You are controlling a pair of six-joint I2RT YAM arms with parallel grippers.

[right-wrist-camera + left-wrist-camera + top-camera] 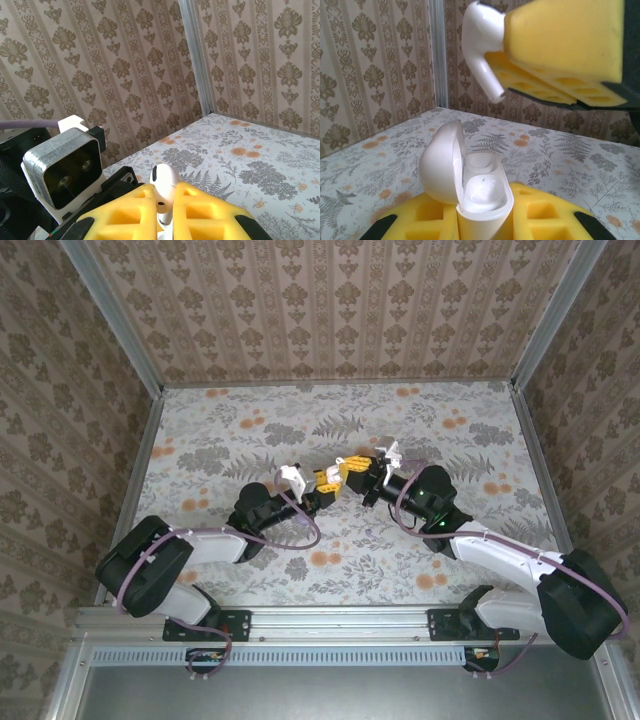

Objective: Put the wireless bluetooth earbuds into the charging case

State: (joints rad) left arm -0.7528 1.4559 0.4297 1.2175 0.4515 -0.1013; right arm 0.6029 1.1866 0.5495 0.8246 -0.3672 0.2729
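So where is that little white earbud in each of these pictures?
Top external: too small to pick out; look at the right gripper, mid-table.
Left wrist: earbud at top centre, stem pointing down, above the open case.
Right wrist: bottom centre, between yellow fingers.
Shared landmark: the right gripper's yellow fingers pinching it.

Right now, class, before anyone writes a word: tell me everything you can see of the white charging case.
The charging case is a small, rounded, glossy white shell, plastic by its look. Its lid stands hinged open, towards the left in the left wrist view, baring a pale inner well that looks empty. It sits upright, clamped between the yellow fingers of the left gripper, which touch its sides. An earbud hangs above it, stem down, not touching.
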